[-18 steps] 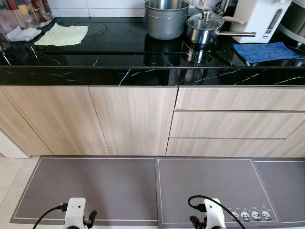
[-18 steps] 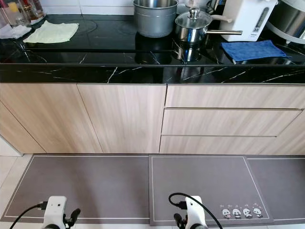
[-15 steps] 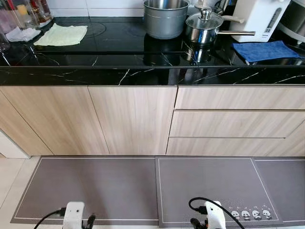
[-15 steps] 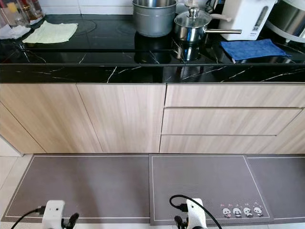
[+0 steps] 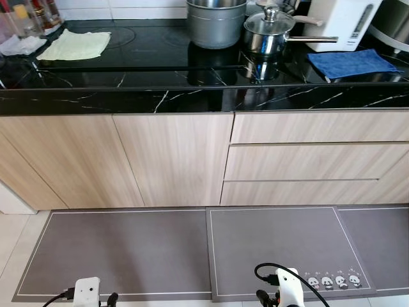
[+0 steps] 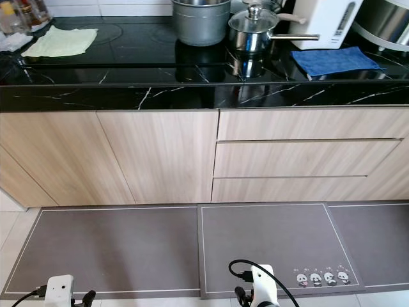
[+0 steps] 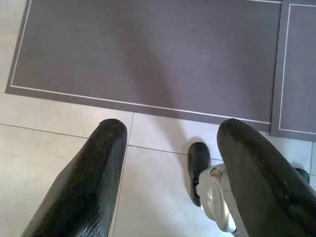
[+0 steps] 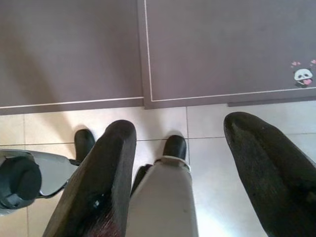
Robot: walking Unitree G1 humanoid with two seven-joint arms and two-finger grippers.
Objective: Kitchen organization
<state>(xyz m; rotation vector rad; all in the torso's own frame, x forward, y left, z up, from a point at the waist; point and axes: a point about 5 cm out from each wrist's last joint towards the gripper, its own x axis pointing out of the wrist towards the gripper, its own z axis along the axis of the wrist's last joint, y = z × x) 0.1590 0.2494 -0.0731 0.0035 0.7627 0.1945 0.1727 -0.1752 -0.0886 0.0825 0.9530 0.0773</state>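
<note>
Pots (image 5: 216,25) and a lidded saucepan (image 5: 267,35) sit at the back of the black desk (image 5: 192,96), probably on the hob. Both arms hang idle over the floor mats (image 5: 128,252), left end effector (image 7: 170,163) and right end effector (image 8: 180,158) spread wide, empty.
</note>
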